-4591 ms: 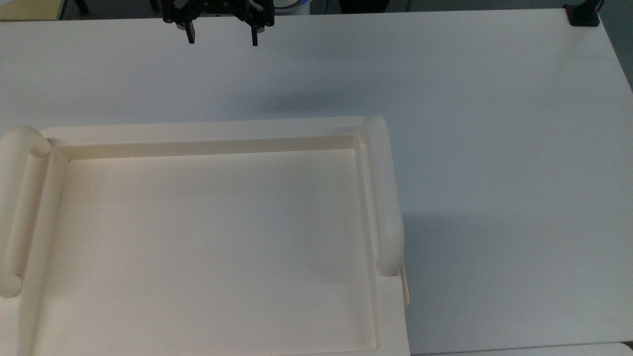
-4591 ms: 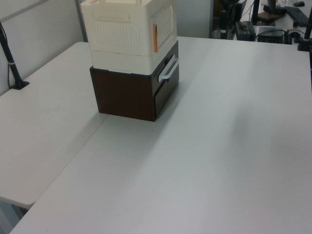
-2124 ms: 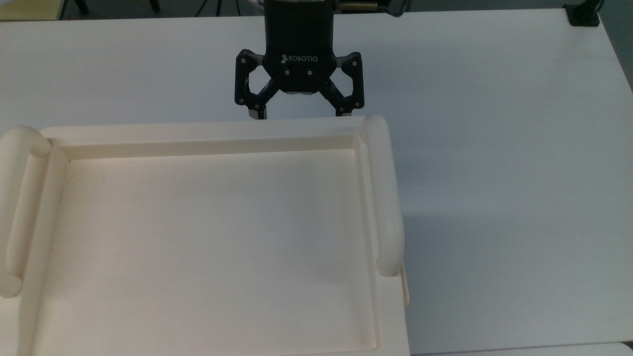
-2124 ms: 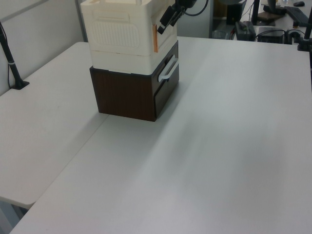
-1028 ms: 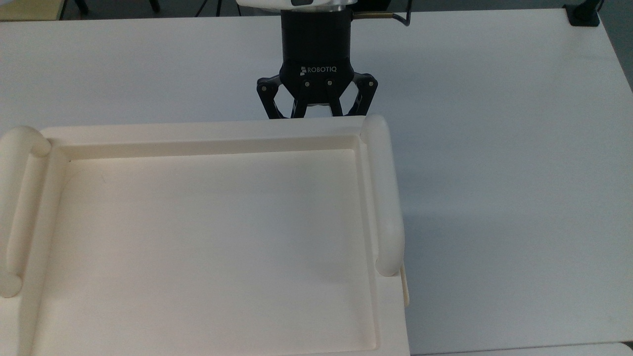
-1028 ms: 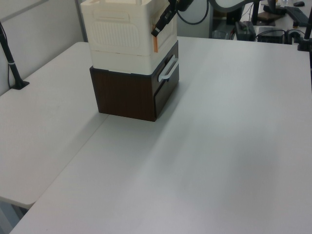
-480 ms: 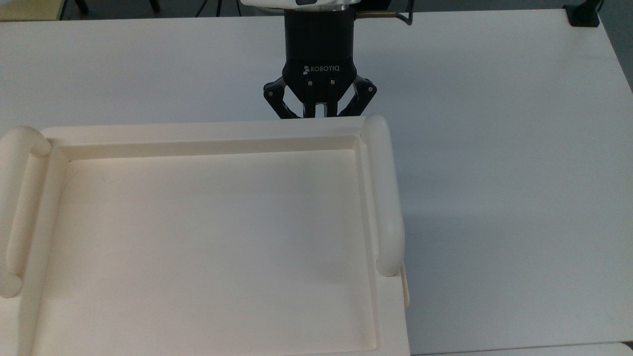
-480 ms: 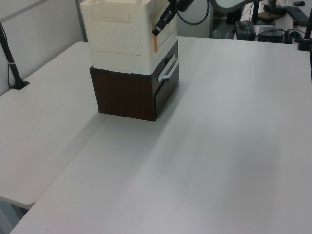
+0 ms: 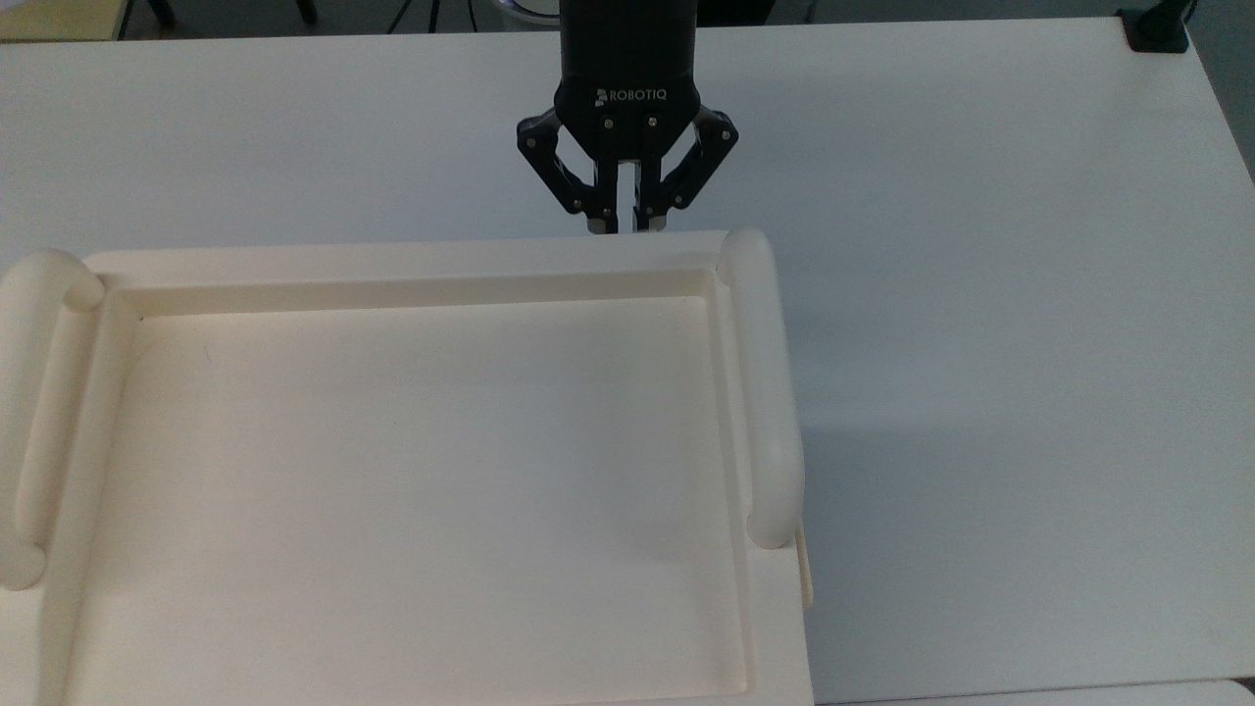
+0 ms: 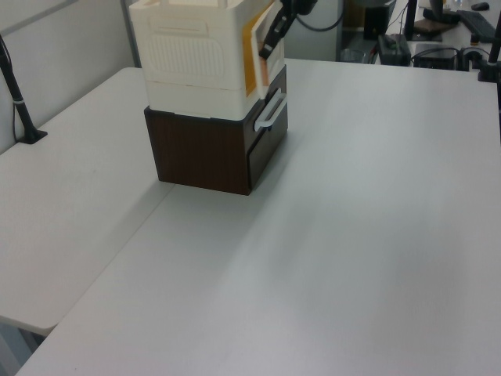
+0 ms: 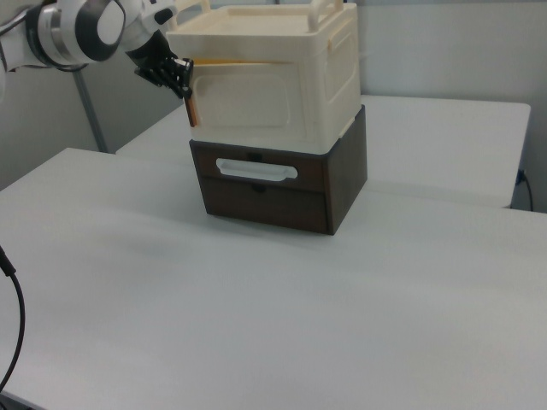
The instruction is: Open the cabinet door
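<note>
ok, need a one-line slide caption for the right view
Claw at the edge of the cream cabinet door, swung slightly ajar, atop a dark brown drawer unit on a white table.

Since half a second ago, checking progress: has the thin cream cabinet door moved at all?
Yes. In the left view the cream cabinet door has swung out from the cream cabinet body, toward the left view's right, with the black claw at its edge.

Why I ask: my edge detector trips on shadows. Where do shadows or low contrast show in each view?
Top view: a soft grey shadow lies on the table at the top view's right of the cabinet top, which is pale and low in contrast; the black gripper stands out. Left view: the cabinet door, ajar, looks cream, the opening behind it orange. Right view: even light, with a faint shadow before the brown base.
</note>
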Robot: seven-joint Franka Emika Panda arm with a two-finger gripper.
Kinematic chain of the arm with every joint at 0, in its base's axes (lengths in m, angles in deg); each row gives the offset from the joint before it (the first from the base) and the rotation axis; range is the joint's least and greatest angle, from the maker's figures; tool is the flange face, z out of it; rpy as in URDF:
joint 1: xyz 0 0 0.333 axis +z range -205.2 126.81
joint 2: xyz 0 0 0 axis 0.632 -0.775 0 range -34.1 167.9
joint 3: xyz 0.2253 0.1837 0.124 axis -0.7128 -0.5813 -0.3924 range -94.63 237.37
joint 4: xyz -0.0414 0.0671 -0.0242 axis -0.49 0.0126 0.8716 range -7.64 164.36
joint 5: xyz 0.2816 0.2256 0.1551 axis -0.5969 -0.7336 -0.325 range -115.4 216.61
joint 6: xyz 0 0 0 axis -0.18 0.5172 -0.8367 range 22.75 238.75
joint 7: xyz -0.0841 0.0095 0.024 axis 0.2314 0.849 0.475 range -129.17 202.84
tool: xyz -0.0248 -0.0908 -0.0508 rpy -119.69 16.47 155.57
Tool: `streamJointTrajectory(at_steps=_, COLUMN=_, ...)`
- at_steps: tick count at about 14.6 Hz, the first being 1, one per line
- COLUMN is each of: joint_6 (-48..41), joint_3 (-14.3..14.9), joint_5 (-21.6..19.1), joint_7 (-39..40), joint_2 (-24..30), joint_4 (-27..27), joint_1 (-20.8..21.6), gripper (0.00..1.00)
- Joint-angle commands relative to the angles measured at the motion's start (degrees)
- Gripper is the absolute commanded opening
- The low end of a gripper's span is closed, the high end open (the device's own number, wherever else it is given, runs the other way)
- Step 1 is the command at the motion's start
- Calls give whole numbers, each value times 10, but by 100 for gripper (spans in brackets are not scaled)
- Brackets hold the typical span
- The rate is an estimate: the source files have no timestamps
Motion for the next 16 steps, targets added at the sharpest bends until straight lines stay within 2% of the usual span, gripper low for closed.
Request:
streamJointTrajectory(at_steps=1, joint_6=-105, joint_3=5, joint_5=7, joint_7=4, joint_2=35, joint_4=34, joint_1=0, gripper=63)
streamJointTrajectory(at_steps=2, joint_6=-132, joint_3=5, joint_5=7, joint_7=4, joint_2=41, joint_4=34, joint_1=-2, gripper=93)
streamJointTrajectory(at_steps=3, joint_6=-162, joint_3=6, joint_5=7, joint_7=8, joint_2=48, joint_4=33, joint_1=-4, gripper=100)
streamJointTrajectory(at_steps=5, joint_6=-205, joint_3=10, joint_5=6, joint_7=15, joint_2=64, joint_4=30, joint_1=-7, gripper=100)
streamJointTrajectory(at_steps=8, joint_6=-198, joint_3=12, joint_5=1, joint_7=25, joint_2=65, joint_4=21, joint_1=-6, gripper=100)
streamJointTrajectory(at_steps=16, joint_6=15, joint_3=8, joint_5=-3, joint_7=18, joint_2=54, joint_4=12, joint_1=-1, gripper=100)
